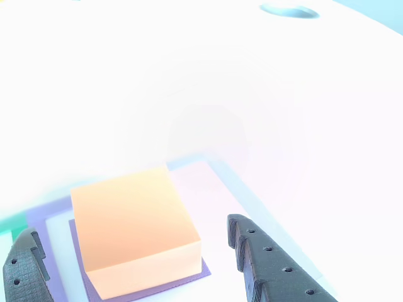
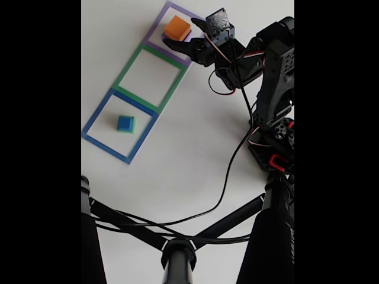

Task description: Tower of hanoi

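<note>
your gripper (image 1: 135, 261) stands spread wide around the orange cube (image 1: 135, 229), one dark ribbed finger (image 1: 277, 267) to the right of it and the other at the lower left edge of the other view, neither touching it. the orange cube sits on a purple cube (image 1: 151, 290), of which only a thin margin shows beneath. in the fixed view this stack (image 2: 177, 28) lies inside the purple square outline (image 2: 155, 26) at the top of the strip, the green outline (image 2: 127, 74) holds nothing, and a blue cube (image 2: 125, 122) on a green cube (image 2: 131, 129) sits in the blue outline (image 2: 98, 118). risks, as judged: the gap may not be quite even on the right and on the left, so closing may push the orange cube sideways across the purple one before both fingers bear. if you close too low, the fingers may catch the purple cube and drag or lift it too. the other view is heavily overexposed, so depth is hard to read.
</note>
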`<state>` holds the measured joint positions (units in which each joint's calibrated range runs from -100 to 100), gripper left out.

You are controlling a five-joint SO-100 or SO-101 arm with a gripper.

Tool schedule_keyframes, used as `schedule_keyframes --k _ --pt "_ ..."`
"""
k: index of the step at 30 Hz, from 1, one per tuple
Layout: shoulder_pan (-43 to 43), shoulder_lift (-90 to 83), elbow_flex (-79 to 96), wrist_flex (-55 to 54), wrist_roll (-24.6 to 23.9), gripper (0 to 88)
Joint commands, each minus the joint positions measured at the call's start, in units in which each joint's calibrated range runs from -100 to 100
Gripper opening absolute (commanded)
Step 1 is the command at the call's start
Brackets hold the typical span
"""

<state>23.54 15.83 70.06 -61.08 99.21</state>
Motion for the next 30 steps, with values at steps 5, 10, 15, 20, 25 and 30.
schedule_keyframes --k 5,10,15,20,25,30 --pt "-1.29 1.17 -1.79 -3.22 0.79 32.4" --pt "-1.68 1.81 -2.24 -3.30 0.79 30.9" --pt "-1.87 2.46 -2.42 -3.54 0.79 29.0" --pt "-2.06 2.94 -2.61 -3.54 0.79 25.4" --pt "-2.35 3.10 -2.70 -3.54 0.79 21.5" --pt "-2.64 3.19 -2.70 -3.54 0.79 17.0"
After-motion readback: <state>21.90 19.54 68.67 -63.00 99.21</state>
